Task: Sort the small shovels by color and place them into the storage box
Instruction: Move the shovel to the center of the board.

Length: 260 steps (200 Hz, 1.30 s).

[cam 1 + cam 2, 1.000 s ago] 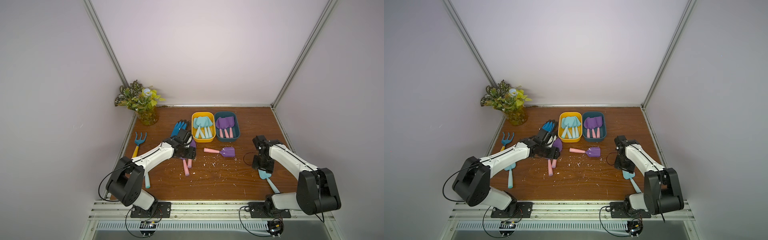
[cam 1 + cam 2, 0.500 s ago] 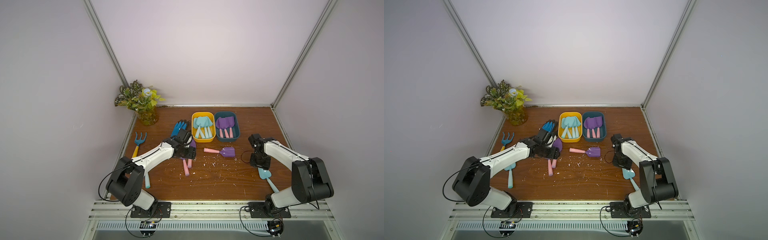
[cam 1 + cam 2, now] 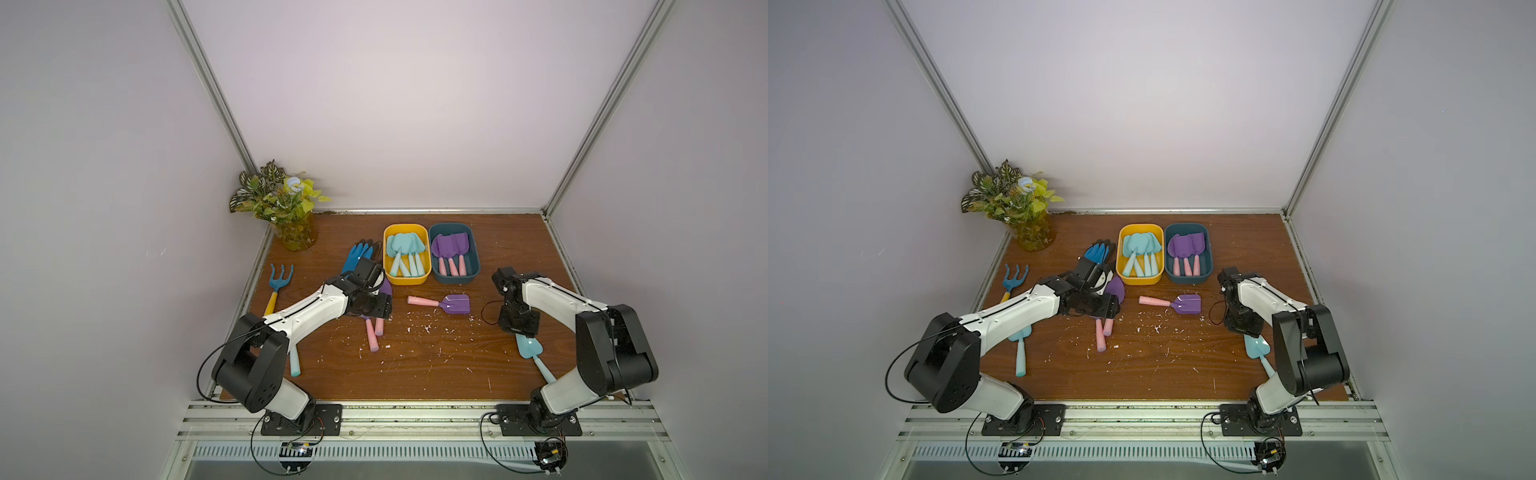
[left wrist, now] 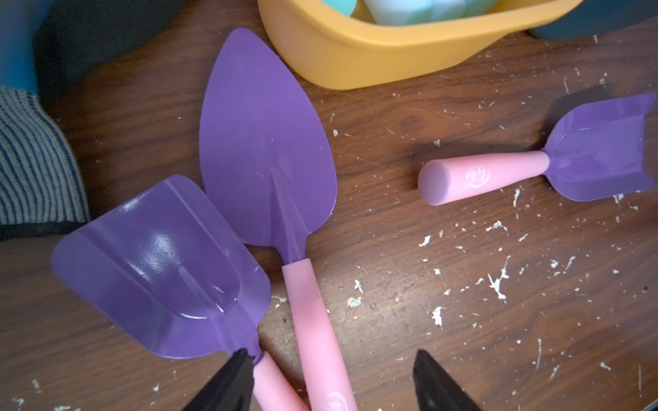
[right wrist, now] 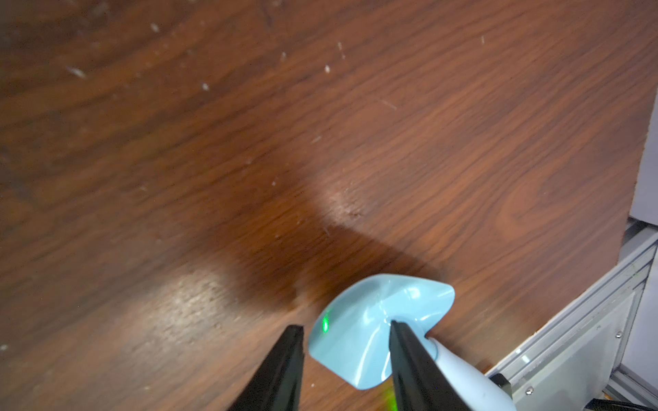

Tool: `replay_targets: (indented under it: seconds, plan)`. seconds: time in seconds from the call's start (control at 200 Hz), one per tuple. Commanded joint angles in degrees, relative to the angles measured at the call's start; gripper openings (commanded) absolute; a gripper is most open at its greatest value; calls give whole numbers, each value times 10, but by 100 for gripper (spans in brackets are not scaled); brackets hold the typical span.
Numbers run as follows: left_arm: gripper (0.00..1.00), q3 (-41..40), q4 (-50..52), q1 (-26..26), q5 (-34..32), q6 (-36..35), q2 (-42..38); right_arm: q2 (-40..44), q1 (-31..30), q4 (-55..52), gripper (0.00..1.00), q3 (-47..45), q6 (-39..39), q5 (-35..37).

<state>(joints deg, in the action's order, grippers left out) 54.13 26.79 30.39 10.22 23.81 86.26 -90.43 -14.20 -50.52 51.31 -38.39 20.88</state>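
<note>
My left gripper is open low over the table, and the pink handles of two purple small shovels lie side by side between its fingers. A third purple shovel lies alone mid-table. My right gripper is open near the right front. Its fingers stand either side of the blade of an aqua shovel, one finger at the blade's neck. Another aqua shovel lies partly under my left arm. The yellow storage box holds aqua shovels and the teal one holds purple ones.
A blue rake with a yellow handle lies by the left wall. Blue gloves lie behind my left gripper, and a potted plant fills the back left corner. White crumbs are scattered on the wood. The metal frame edge runs close to the right gripper.
The right arm's elbow has swung inward and its jaws have narrowed around the aqua shovel's blade. The left arm and its gripper have stayed in place.
</note>
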Motion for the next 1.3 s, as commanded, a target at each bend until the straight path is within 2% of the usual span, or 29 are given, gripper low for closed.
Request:
replay_targets:
  seconds: [0.0, 0.495, 1.056, 1.296]
  plan:
    - [72, -5, 5, -5, -1, 1, 1, -9, -7, -12, 44, 18, -15, 21]
    - [70, -6, 6, -4, 4, -2, -1, -45, -21, -28, 30, 37, -28, 54]
    - [68, -5, 6, -5, 3, -3, -2, -59, -44, -47, 6, 63, -38, 77]
    - [68, -5, 6, -5, 3, -3, -1, -112, -77, -45, 5, 129, -47, 78]
